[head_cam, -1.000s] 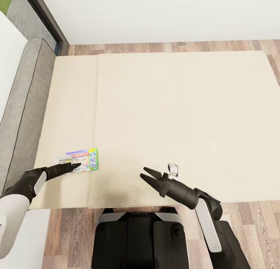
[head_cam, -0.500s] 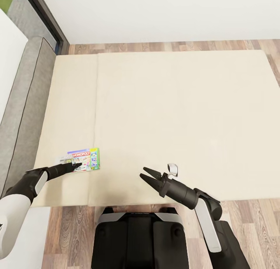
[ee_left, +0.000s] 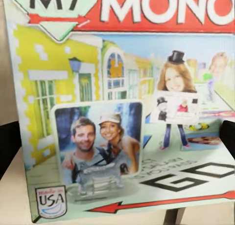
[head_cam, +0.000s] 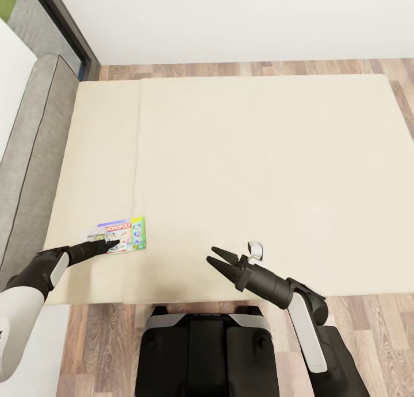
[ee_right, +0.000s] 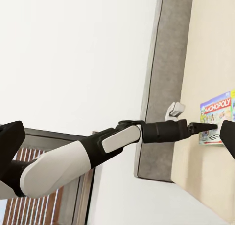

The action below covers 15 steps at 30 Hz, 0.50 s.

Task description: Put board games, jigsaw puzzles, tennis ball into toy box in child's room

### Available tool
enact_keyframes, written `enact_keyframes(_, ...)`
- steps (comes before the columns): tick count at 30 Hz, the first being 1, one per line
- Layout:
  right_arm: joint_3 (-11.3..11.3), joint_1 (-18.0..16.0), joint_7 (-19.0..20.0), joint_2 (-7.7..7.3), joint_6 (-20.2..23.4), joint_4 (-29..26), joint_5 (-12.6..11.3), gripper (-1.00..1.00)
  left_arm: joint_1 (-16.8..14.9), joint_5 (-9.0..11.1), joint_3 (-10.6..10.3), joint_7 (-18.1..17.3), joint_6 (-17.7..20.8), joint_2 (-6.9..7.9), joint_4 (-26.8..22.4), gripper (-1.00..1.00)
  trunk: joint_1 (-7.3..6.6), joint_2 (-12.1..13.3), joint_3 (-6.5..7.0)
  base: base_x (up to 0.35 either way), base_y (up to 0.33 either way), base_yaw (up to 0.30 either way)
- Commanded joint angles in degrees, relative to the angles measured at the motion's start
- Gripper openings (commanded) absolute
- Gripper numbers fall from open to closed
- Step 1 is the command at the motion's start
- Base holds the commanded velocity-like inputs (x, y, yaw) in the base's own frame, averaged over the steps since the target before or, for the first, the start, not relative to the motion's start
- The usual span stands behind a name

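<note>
Left claw [head_cam: 112,245] is laid over the game box [head_cam: 123,234], with the bed [head_cam: 259,173] beneath, its grip not discernible; right claw [head_cam: 217,258] is held wide apart.

A white-and-green Monopoly board game [head_cam: 122,235] is seen against the cream bed [head_cam: 259,155], near its left front corner, overlapping the seam between the two mattress halves. The left gripper [head_cam: 112,245] is laid over the box, its grip not discernible. The right gripper [head_cam: 215,258] hovers over the bed's front edge, jaws spread, well apart from the box.
</note>
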Motion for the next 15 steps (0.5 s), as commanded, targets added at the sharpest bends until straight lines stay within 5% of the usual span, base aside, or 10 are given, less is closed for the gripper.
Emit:
enact_keyframes(1, 0.0, 0.0, 0.0, 0.01, 0.4, 0.0, -0.4, 1.00, 0.0, 0.5, 0.2, -0.4, 0.6, -0.31, -0.2, 1.00, 0.05, -0.1, -0.06, 0.000, -0.196, 0.000)
enact_keyframes(15, -0.1, 0.0, 0.1, 0.00, 0.4, 0.0, -0.4, 1.00, 0.0, 0.5, 0.1, -0.4, 0.7, -0.32, -0.5, 1.00, 0.05, -0.1, -0.06, 0.000, -0.186, 0.000)
